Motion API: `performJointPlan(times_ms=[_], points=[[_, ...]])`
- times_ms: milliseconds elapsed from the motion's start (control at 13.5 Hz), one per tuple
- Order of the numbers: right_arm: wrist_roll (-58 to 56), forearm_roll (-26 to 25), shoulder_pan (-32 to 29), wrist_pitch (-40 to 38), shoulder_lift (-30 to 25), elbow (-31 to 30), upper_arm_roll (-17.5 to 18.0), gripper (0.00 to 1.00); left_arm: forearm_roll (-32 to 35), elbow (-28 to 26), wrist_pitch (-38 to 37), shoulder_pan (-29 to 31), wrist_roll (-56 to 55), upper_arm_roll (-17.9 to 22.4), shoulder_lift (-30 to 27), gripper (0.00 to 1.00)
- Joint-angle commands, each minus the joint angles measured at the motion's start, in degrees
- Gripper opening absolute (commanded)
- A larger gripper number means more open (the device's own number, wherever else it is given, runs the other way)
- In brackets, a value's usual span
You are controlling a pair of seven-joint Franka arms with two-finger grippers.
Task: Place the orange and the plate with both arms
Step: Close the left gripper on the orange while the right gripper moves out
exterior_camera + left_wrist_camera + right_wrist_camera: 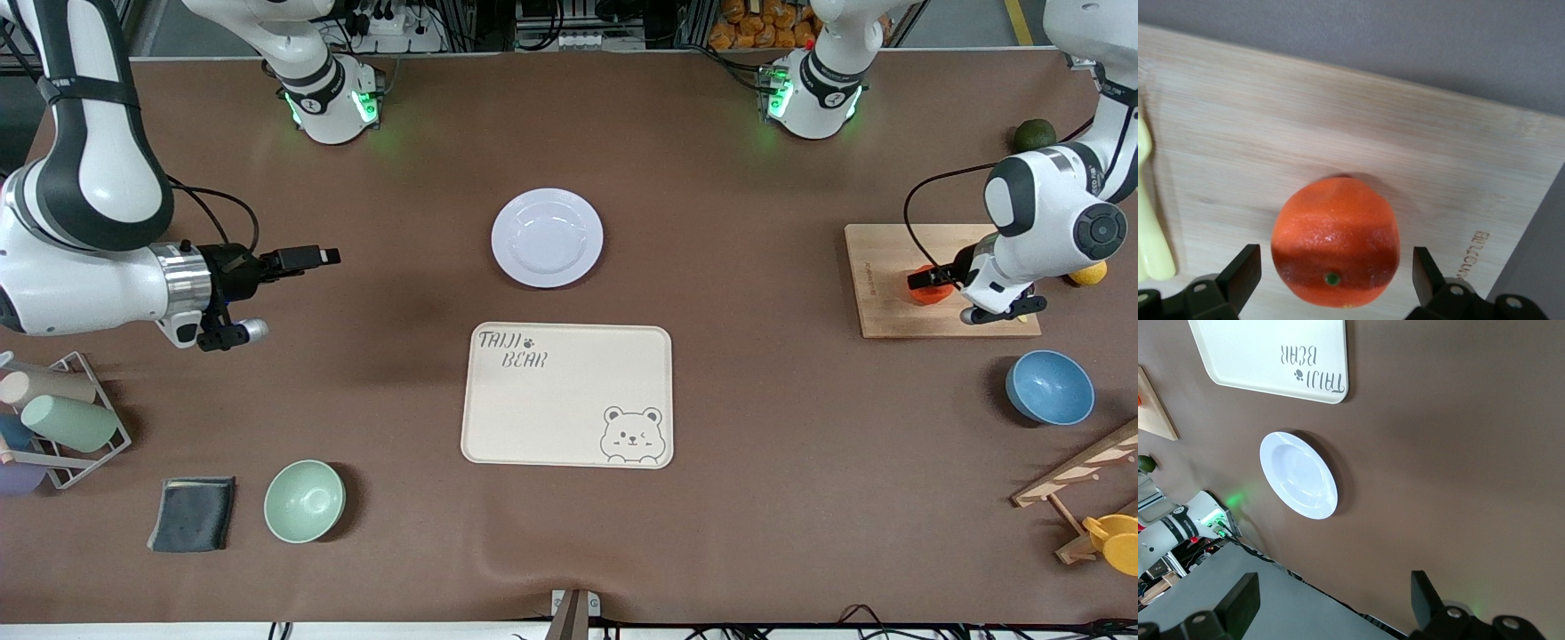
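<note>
1. One orange (1335, 243) sits on the wooden cutting board (889, 293) at the left arm's end of the tabletop (756, 444); in the front view only part of the fruit (931, 290) shows beside the arm's wrist.
2. Left gripper (1335, 277): spread wide, one finger at each side of the orange, with a visible gap on both sides in the left wrist view; neither finger touches the fruit.
3. A pale yellow object (1151, 220) lies on the same board, well to one side of the orange; what it is cannot be told.
4. The plate (547, 237) lies flat on the tabletop near the middle, farther from the front camera than the cream bear tray (567, 394), and apart from it. The right wrist view shows the plate (1298, 475) and a corner of the tray (1271, 353).
5. Right gripper (307, 258): held over bare tabletop toward the right arm's end, well apart from the plate; in the right wrist view its fingers (1241, 600) stand spread and hold nothing.
6. A blue bowl (1049, 388) stands nearer the camera than the board; a dark green fruit (1034, 135) lies farther from the camera than the board.
7. Toward the right arm's end, a green bowl (304, 501) stands beside a folded dark cloth (193, 513), and a wire rack with cups (62, 418) stands at the tabletop's edge.
</note>
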Motion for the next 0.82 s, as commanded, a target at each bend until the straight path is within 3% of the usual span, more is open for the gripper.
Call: performJointPlan(times_ms=[0,149,520,743], points=[[-1.01,1.26,-0.55,1.54,-2.12,-3.59,0.02,1.00,0.70,-0.25,0.70,0.57,0.21,-0.44,0.93,1.00],[-1.01,2.57,-0.20,4.43,-4.22,-7.27,0.10,1.00,0.00,-0.08,0.70,0.48,0.12,-0.44,1.55,1.00],[-2.67,3.10,1.30,9.89,-7.83,-13.88,0.19,1.00,-0.53,0.71,2.80,0.66,2.83,-0.62,3.21,0.66],[-7.23,5.12,0.86,12.17,-7.92,-17.12,0.10,1.00,-0.53,1.33,2.46,0.05,4.78,-0.79,1.74,0.27]])
